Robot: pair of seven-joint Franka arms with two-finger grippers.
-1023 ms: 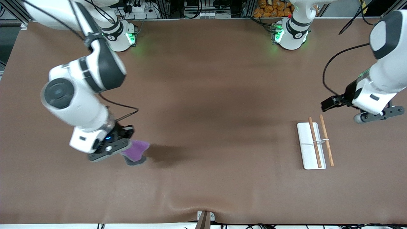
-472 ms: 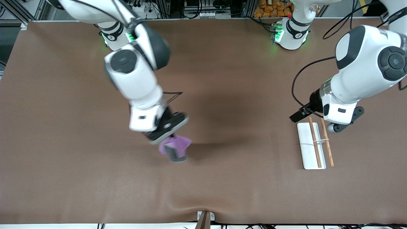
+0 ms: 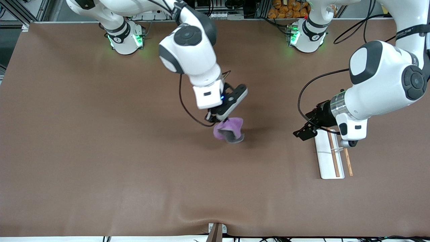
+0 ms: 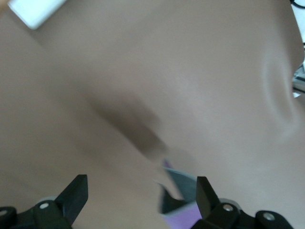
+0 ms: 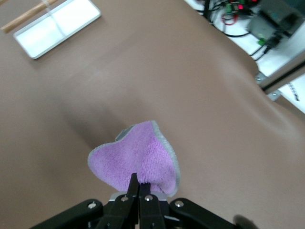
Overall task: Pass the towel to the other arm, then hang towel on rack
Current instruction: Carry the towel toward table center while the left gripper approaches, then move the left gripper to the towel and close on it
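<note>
The right pincer, clamped tight on one edge of the small fuzzy purple towel over mid-tabletop, could lose that thin hold if the wide-open, empty left pincer, above the white-based wooden-rod rack, tugs early.

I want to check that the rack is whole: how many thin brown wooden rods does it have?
2. One thin brown wooden rod lies over the flat white rectangular base plate; the other lies just past the plate's edge, toward the left arm's end of the table. The left arm covers their upper ends.
</note>
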